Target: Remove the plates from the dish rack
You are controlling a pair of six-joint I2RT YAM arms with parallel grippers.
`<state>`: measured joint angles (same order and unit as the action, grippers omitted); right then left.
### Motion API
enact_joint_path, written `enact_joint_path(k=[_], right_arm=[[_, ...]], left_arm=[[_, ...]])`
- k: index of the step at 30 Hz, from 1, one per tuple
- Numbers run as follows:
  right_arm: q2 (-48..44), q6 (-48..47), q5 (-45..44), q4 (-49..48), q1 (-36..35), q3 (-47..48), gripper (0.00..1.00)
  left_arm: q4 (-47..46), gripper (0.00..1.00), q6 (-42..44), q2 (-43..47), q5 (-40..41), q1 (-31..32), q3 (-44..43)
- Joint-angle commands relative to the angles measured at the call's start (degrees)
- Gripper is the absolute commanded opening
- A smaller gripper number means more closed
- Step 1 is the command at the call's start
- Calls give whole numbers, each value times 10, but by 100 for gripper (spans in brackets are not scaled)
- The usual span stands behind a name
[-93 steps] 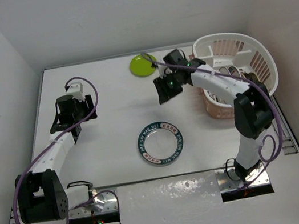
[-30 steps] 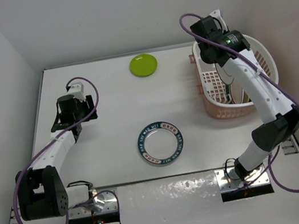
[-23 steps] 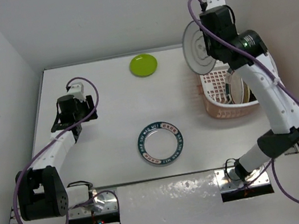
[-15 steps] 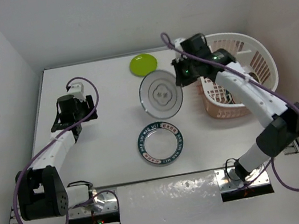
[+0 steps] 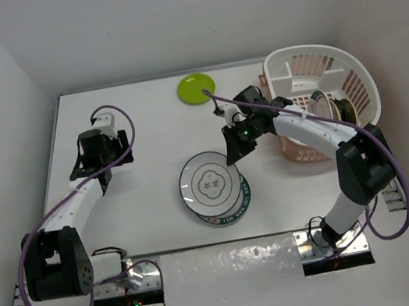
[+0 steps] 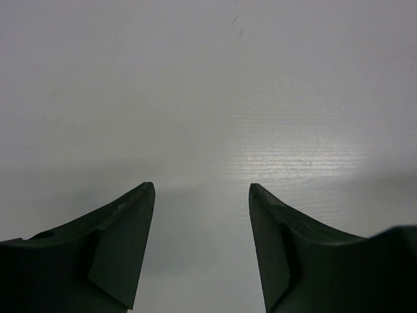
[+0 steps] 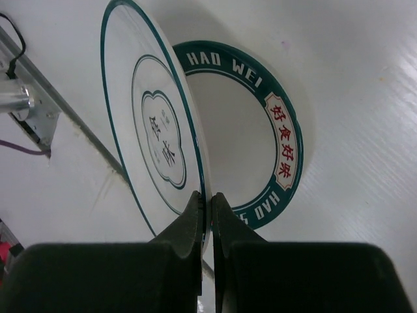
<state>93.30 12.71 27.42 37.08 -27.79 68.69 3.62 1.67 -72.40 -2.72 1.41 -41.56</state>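
My right gripper [image 5: 232, 156] is shut on the rim of the white plate with dark rim and centre motif [image 5: 208, 184]. It holds the plate tilted just above the white plate with green-red rim [image 5: 234, 207], which lies flat on the table. In the right wrist view the fingers [image 7: 195, 215] pinch the held plate [image 7: 146, 124] edge-on over the green-red rimmed plate [image 7: 283, 137]. The lime-green plate [image 5: 196, 88] lies at the far middle. The tan-brown plate [image 5: 343, 109] stands in the dish rack [image 5: 305, 49]. My left gripper [image 5: 101, 157] is open and empty over bare table [image 6: 202, 195].
White walls close the table on the left, back and right. The rack stands at the far right on its salmon-pink base [image 5: 300, 153]. A metal strip [image 5: 232, 263] runs along the near edge by the arm bases.
My right gripper lifted the dark-rimmed plate out of the rack, carried it left, and has now lowered it over the green-red rimmed plate. The left arm has not moved.
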Motion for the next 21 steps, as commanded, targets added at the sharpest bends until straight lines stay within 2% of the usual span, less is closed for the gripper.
enact_joint_path(k=[1, 14, 21], right_arm=[[14, -29, 50, -26, 1, -16, 0], [51, -80, 19, 30, 1, -2, 0], [69, -91, -18, 4, 2, -1, 0]], left_arm=[[-19, 57, 4, 5, -4, 4, 0], [-17, 57, 6, 6, -3, 4, -5], [-20, 57, 5, 4, -7, 4, -5]])
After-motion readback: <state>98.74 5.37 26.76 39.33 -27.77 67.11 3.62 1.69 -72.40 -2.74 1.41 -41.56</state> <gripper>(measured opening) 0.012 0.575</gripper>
